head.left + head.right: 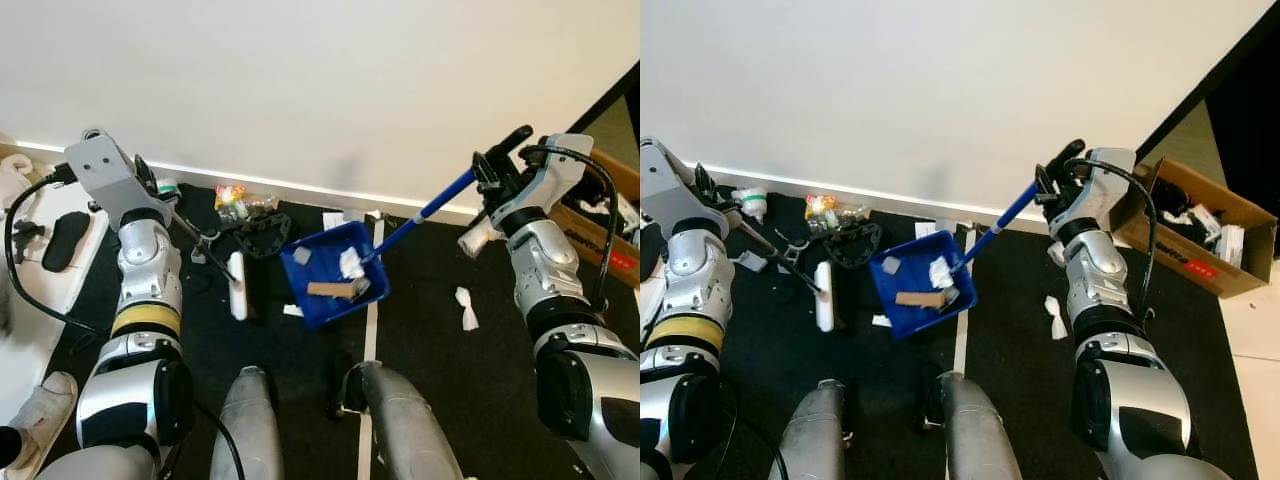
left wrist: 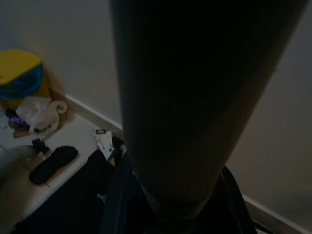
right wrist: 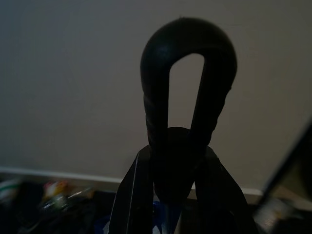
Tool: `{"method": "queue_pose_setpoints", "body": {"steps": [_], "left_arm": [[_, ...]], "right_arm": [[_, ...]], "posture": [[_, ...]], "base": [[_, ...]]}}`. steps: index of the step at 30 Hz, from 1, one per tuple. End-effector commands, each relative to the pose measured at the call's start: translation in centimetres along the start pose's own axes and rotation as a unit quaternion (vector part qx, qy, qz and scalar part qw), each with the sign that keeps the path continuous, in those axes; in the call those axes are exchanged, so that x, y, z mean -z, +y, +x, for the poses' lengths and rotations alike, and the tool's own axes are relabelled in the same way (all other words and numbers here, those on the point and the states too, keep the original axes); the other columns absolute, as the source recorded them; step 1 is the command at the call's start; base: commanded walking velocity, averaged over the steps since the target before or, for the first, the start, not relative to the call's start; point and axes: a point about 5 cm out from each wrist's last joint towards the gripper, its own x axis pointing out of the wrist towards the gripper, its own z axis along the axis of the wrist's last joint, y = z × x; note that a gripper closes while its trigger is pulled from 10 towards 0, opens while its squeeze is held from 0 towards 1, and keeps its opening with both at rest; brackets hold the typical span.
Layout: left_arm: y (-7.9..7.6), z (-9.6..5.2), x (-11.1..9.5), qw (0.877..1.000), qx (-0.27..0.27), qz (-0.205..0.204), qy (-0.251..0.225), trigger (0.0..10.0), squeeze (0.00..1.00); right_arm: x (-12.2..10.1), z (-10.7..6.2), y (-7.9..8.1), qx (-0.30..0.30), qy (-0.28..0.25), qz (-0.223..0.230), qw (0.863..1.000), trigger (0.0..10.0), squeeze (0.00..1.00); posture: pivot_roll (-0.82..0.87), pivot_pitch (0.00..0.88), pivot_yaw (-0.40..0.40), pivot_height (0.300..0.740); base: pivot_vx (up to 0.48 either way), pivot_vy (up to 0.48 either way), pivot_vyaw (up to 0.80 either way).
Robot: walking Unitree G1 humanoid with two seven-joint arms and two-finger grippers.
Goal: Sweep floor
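The right gripper (image 1: 495, 170) has its fingers closed around the black looped end of the handle (image 3: 187, 92); in the right wrist view the loop stands up between the two fingers (image 3: 134, 195). From there the blue handle (image 1: 425, 213) goes down to the left to the dustpan (image 1: 333, 272), which looks tilted; whether it touches the floor I cannot tell. In the dustpan lie white paper scraps (image 1: 351, 262) and a brown piece of cardboard (image 1: 330, 289).

The left gripper (image 1: 150, 180) is raised at the left near the wall; it has hold of the thin dark shaft of the broom (image 1: 205, 243); how tight the fingers close I cannot tell, because the left wrist view is blocked by a thick dark cylinder (image 2: 195, 97). The shaft goes down to the right to a white head (image 1: 238, 299) on the black mat (image 1: 440, 350), just left of the dustpan.

By the far wall lie colourful wrappers (image 1: 232, 198) and a black plastic piece (image 1: 262, 232); a crumpled paper (image 1: 467, 308) lies on the mat to the right, apart from the dustpan; a cardboard box (image 1: 1200, 235) stands far right; a shoe (image 1: 40, 410) is at the near left.
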Motion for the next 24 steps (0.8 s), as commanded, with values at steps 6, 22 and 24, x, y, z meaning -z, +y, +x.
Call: {"method": "queue_pose_setpoints", "body": {"steps": [6,22,24], "left_arm": [[-2.5,-0.9,1.5,0.999,0.047,0.003,0.023,10.0,0.00],[-3.5,-1.0,2.3,0.998,0.031,0.010,0.056,10.0,0.00],[-3.5,-1.1,2.4,0.998,0.028,0.012,0.057,10.0,0.00]], "right_arm": [[0.6,-1.7,-2.9,0.071,-0.004,0.003,0.997,10.0,0.00],[2.8,-3.6,-3.6,0.095,0.025,-0.013,0.995,10.0,0.00],[2.7,-3.6,-3.6,0.094,0.025,-0.015,0.995,10.0,0.00]], "posture": [[0.02,0.073,-0.031,0.740],[-0.01,0.088,-0.020,0.740],[-0.01,0.089,-0.024,0.740]], "base": [[0.000,0.000,0.00],[0.000,-0.323,0.00],[0.000,-0.424,0.00]]}}
